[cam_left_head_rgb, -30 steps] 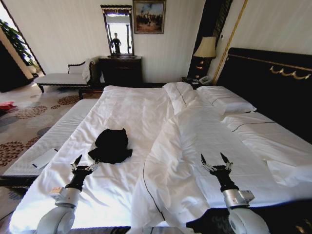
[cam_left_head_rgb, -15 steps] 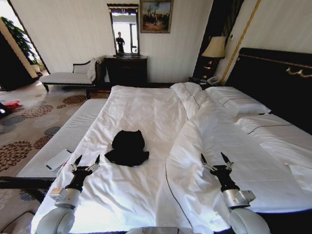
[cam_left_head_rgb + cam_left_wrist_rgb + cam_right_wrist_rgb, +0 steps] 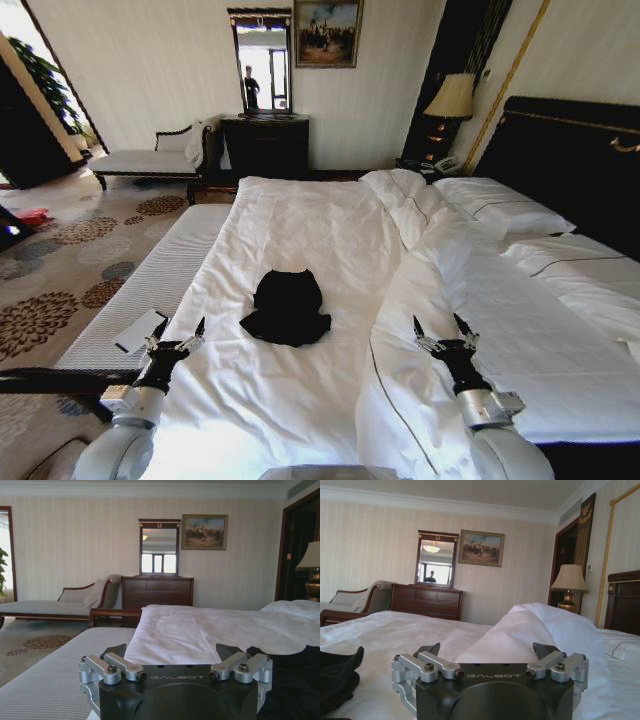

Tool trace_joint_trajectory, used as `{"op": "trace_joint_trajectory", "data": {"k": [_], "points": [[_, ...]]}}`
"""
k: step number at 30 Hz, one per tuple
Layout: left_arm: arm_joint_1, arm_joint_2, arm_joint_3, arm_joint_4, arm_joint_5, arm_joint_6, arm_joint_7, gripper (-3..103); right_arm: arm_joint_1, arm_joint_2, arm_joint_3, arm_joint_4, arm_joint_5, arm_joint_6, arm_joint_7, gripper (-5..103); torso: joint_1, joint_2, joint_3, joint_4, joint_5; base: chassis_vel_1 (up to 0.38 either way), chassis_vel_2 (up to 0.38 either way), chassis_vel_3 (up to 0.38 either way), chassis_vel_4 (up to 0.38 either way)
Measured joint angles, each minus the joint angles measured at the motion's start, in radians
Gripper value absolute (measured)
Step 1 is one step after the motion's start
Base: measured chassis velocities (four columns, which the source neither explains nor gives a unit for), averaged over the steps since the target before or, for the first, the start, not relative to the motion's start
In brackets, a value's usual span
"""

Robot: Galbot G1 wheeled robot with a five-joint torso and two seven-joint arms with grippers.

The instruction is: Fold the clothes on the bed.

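Note:
The clothes (image 3: 287,308) are a crumpled black heap lying on the white sheet of the bed (image 3: 300,220), left of the turned-back duvet (image 3: 470,300). My left gripper (image 3: 180,330) hovers open over the bed's near left edge, short of the clothes and to their left. On the other side, my right gripper (image 3: 437,324) hangs open above the duvet fold, with nothing in it. In the left wrist view the open gripper (image 3: 170,652) has black fabric (image 3: 295,680) beside it. The right wrist view shows the open right gripper (image 3: 487,650) and the clothes (image 3: 337,680) off to one side.
A grey striped bench (image 3: 150,280) runs along the bed's left side with a flat white item (image 3: 140,330) on it. Pillows (image 3: 500,205) lie by the dark headboard (image 3: 570,150). A chaise (image 3: 150,160), dresser (image 3: 265,145) and lamp (image 3: 450,100) stand at the far wall.
The whole head picture has shifted, so the camera has moved; the clothes now sit nearer the picture's centre. Both grippers keep their open pose.

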Motion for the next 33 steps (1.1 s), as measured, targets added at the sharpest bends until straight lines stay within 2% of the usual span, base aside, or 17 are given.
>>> {"op": "trace_joint_trajectory", "data": {"k": [5, 10, 16, 19, 22, 26, 29, 33], "points": [[0.003, -0.001, 0.0, 0.0, 0.001, -0.002, 0.0, 100, -0.029, 0.014, 0.002, 0.053, 0.015, -0.002, 0.014, 100, 0.0, 0.0, 0.0, 0.0, -0.0005, 0.074, 0.082, -0.073, -0.083], [0.016, -0.006, -0.002, 0.0, 0.002, -0.009, 0.001, 100, -0.082, 0.031, 0.033, 0.132, 0.032, -0.036, 0.049, 100, 0.0, 0.0, 0.0, -0.0001, 0.0004, 0.0, 0.0, 0.0, 0.0], [0.054, -0.021, -0.019, 0.0, 0.003, -0.03, 0.01, 100, -0.16, 0.04, 0.062, 0.197, 0.13, -0.108, 0.089, 100, 0.0, 0.0, 0.0, -0.0003, 0.0002, 0.0, 0.0, 0.0, 0.0], [0.073, -0.033, -0.028, 0.0, 0.006, -0.04, 0.011, 100, -0.209, 0.038, 0.071, 0.228, 0.174, -0.138, 0.101, 100, 0.0, 0.0, 0.0, 0.0005, -0.0001, 0.0, 0.0, 0.0, 0.0], [0.078, -0.039, -0.029, 0.002, 0.008, -0.045, 0.012, 100, -0.315, 0.057, 0.093, 0.294, 0.212, -0.156, 0.105, 100, 0.0, 0.0, 0.0, -0.0002, -0.0003, 0.0, 0.0, 0.0, 0.0], [0.081, -0.049, -0.028, 0.005, 0.01, -0.048, 0.013, 100, -0.356, 0.066, 0.094, 0.312, 0.188, -0.155, 0.108, 100, 0.0, 0.0, 0.0, -0.0005, -0.0003, 0.0, 0.0, 0.0, 0.0], [0.08, -0.057, -0.027, 0.013, 0.013, -0.05, 0.013, 100, -0.343, 0.058, 0.091, 0.297, 0.179, -0.172, 0.119, 100, 0.0, 0.0, 0.0, 0.0004, 0.0, 0.0, 0.0, 0.0, 0.0], [0.069, -0.057, -0.021, 0.027, 0.013, -0.05, 0.013, 100, -0.312, 0.049, 0.077, 0.235, 0.171, -0.193, 0.126, 100, 0.0, 0.0, 0.0, -0.0001, 0.0002, 0.0, 0.0, 0.0, 0.0]]}}
